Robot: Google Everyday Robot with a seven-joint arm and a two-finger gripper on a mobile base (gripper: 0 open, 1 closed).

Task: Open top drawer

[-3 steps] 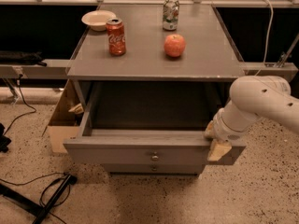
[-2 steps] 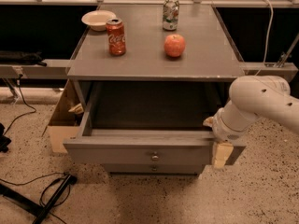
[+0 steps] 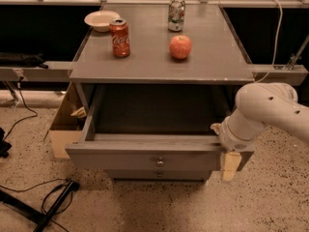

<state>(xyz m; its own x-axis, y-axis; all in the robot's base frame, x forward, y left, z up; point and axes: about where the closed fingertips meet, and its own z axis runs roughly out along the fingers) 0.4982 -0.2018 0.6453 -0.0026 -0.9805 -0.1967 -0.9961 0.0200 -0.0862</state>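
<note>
Grey cabinet (image 3: 154, 67): fills the middle of the view, stands on a speckled floor (image 3: 145, 211), bears four small things on its flat top.

Top drawer (image 3: 120, 159): sits just under that top, pulled well out toward the camera, with the bare grey inside on show and the wide flat front nearest the camera.

White arm (image 3: 270, 108): comes in from the right edge and bends down toward the drawer's right front corner.

Gripper (image 3: 224, 149): sits at that corner, touching the top edge of the drawer front, with a tan tip hanging down across the front face at its right end. Wide open, not clamped on the board. Drawer stretches away to the left of it, almost its whole width lying clear of the arm.

Cardboard box (image 3: 60, 129): stands on the floor against the cabinet's left side, just beside the open drawer.

Black cables (image 3: 48, 202): trail over the floor at lower left.

Lower drawer front (image 3: 130, 174): shows as a narrow strip beneath the top drawer, with a knob of its own.

White bowl (image 3: 101, 21): rests at the top's far left corner.

Red cola can (image 3: 119, 37): stands upright just beside the bowl, nearer the camera.

Silver-green can (image 3: 176, 14): stands upright toward the back.

Red apple (image 3: 180, 47): lies in front of that can, apart from it.

Round metal knob (image 3: 159, 162): sits at the centre of the top drawer's front, well to the left of the gripper, untouched.
</note>
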